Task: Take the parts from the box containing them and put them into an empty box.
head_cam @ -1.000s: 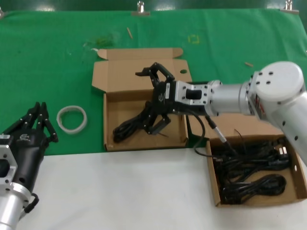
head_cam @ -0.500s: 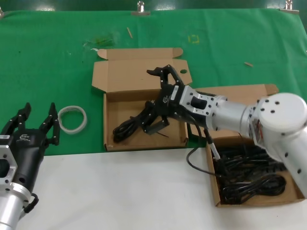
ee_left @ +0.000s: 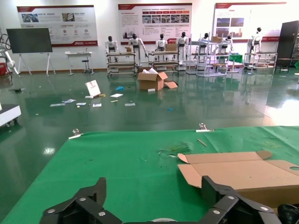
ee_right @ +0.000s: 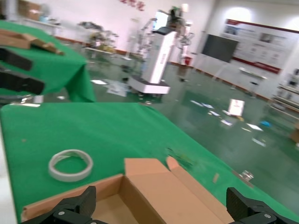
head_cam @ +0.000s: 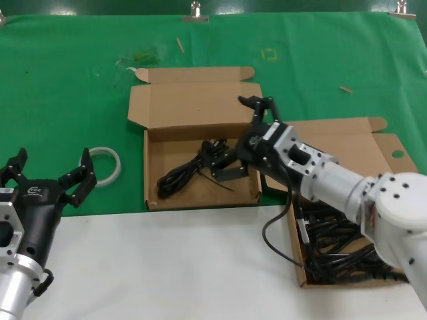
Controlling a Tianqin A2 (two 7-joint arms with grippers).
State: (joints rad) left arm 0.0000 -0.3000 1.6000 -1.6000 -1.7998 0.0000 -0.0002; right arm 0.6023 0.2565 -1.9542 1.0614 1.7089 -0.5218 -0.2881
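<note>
Since a second ago the left hand (head_cam: 50,175) has spread its fingers wide, and the right hand (head_cam: 245,139) has drawn back toward the right wall of the shallow brown cardboard box (head_cam: 152,175) in the middle, leaving behind the coiled black cord bundle (head_cam: 195,167) it held. That left hand hovers left of this box, just beside the whitish translucent ring (head_cam: 101,165) on the green-covered counter (head_cam: 67,73). Inside the box, the bundle lies loose. Over its right wall, the right hand's fingers stand apart, gripping nothing. Right of it, the twin cardboard box (head_cam: 297,248) holds more black cords (head_cam: 337,243).
</note>
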